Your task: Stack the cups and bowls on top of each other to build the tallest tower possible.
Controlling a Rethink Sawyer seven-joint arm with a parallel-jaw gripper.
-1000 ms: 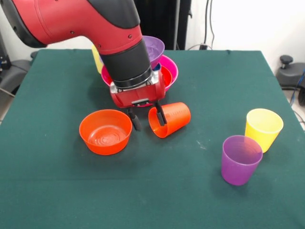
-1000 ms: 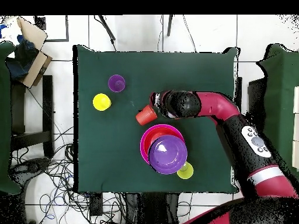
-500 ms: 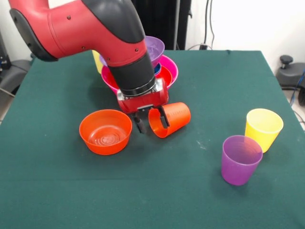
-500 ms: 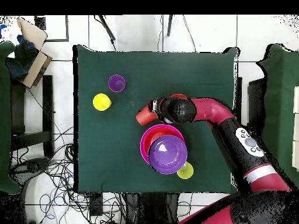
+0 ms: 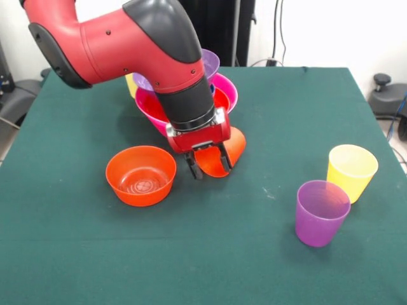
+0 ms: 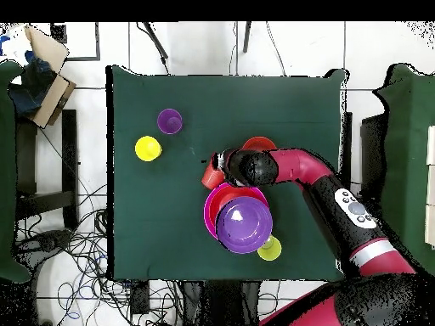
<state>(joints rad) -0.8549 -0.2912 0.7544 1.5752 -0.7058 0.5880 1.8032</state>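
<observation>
- The gripper (image 5: 208, 166) has its two dark fingers open at the rim of the smooth orange cup (image 5: 219, 155).
- The cup lies on its side on the green cloth table (image 5: 286, 114). Its open mouth faces the camera.
- It is just beside the tower (image 5: 216, 89) of shiny round bowls.

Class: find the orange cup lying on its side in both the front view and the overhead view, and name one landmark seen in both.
Front view: the orange cup lies just right of centre, at the tool, in front of the big pink bowl.
Overhead view: the orange cup is near the centre, just above the big pink bowl.
Shared landmark: the big pink bowl.
</observation>
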